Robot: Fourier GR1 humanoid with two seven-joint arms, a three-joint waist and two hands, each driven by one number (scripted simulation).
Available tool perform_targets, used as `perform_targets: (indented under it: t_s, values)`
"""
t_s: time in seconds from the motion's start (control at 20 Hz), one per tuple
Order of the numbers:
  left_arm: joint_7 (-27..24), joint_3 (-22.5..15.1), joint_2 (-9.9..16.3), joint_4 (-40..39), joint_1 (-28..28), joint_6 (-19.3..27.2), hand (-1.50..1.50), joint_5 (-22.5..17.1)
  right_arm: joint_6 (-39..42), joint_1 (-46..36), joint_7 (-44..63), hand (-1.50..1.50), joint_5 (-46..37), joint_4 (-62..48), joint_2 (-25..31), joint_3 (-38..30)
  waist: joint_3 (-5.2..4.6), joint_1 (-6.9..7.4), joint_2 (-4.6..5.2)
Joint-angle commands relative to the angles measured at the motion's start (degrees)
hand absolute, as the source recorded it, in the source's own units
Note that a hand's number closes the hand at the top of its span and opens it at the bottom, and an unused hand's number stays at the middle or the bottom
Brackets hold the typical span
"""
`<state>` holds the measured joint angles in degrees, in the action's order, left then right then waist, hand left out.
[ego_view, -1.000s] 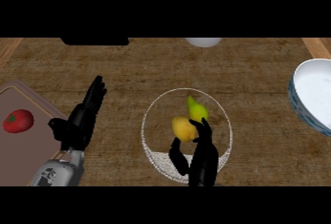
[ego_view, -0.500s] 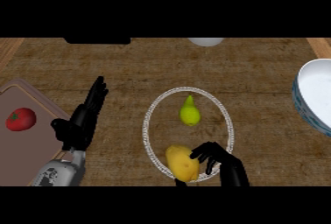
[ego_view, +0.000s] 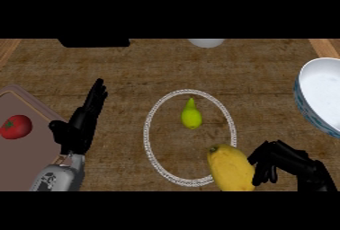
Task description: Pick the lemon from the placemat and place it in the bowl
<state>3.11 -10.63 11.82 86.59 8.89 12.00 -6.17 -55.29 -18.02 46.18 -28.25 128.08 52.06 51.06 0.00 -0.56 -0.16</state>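
Fingers of the right hand (ego_view: 282, 161) curl round the oblong yellow lemon (ego_view: 230, 167); left hand (ego_view: 83, 123) rests open.

Premises: a kitchen. Evidence: wood-grain counter (ego_view: 252, 90) carrying a white bowl (ego_view: 322, 101), a round placemat (ego_view: 154, 148) bearing fruit (ego_view: 191, 115), and a cutting board (ego_view: 26, 152) with a tomato (ego_view: 16, 126) on it.
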Motion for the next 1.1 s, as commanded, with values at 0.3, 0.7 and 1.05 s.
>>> perform_targets:
  t_s: [0.3, 0.7, 1.05]
  values:
    - [-0.79, 1.76, -0.42, -0.91, 1.76, -1.31, 0.0, 0.01, 18.01, -10.05, 16.41, 1.5, 10.99, 7.72, 11.26, -23.07, -0.13, 0.62, 0.12]
    - [1.87, 0.49, -1.3, 3.39, -0.68, -1.14, 0.0, 1.43, 25.63, -15.99, 16.51, 1.5, 20.42, -2.52, 10.92, -33.71, -0.07, 1.16, 0.13]
    - [-0.17, 0.78, -1.72, 0.91, -1.71, -1.67, 0.0, 2.22, 31.24, -10.39, 2.87, 1.5, 23.55, -16.98, 13.24, -37.03, 0.02, 0.98, 0.41]
